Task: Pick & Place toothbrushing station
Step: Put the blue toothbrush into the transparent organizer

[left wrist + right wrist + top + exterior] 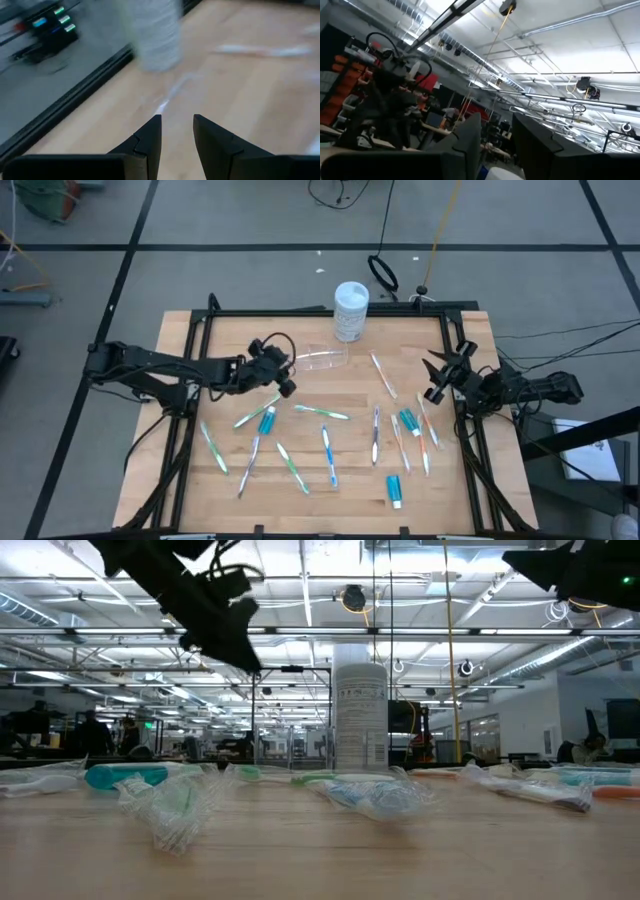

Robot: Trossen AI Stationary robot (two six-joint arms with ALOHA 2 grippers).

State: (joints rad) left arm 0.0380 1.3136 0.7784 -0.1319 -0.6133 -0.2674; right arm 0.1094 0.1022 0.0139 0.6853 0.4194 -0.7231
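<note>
Two arms reach over the wooden table point(318, 480). The left gripper point(283, 377) hangs in the air near the middle, just beside the toothbrushing station point(322, 359), with its jaws released and nothing between them. The clear station lies flat near the back, close to the white tub point(351, 310). Many toothbrushes point(329, 454) lie scattered in front. The right gripper point(440, 376) waits over the right edge, jaws spread and empty.
</note>
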